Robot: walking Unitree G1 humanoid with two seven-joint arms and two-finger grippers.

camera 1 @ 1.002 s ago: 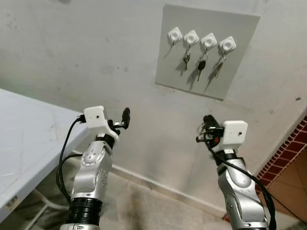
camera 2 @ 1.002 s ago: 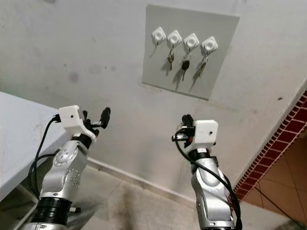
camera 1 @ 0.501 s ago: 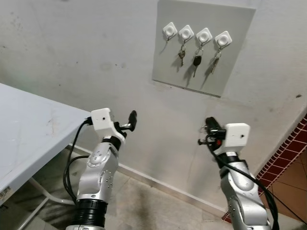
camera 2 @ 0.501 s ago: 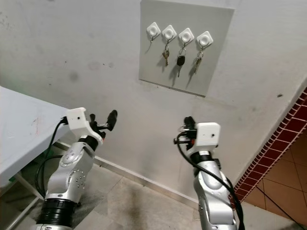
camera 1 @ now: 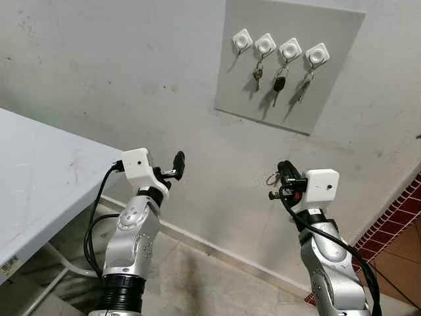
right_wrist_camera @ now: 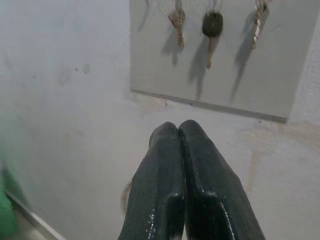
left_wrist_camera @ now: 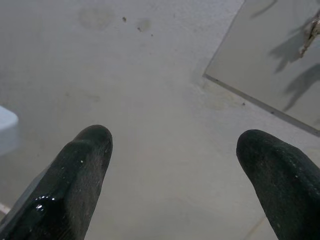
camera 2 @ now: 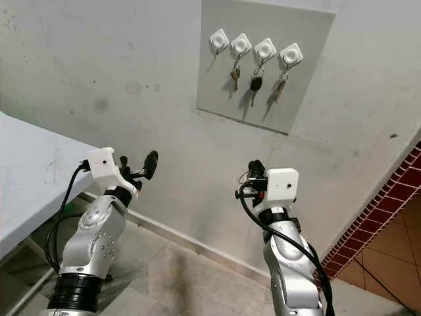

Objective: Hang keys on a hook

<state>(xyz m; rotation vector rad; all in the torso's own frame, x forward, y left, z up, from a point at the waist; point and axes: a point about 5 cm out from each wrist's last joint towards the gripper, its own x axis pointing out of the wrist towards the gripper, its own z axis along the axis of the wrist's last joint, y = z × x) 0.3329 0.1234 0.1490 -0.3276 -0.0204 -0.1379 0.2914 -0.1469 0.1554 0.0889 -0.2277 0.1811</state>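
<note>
Right now your right gripper [camera 1: 281, 179] is pinched tight on the keys [camera 1: 273, 178], ring poking out beside the fingers, well below the empty hook [camera 1: 242, 40] on the board [camera 1: 329, 99]. Left gripper [camera 1: 176, 163] is spread wide, holding nothing. Keys are light, stiff metal, prob slippery & swingy, so keep hold at the ring.

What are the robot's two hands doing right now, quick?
Left gripper: open, holding nothing.
Right gripper: shut on a key ring, below the hook board.
</note>
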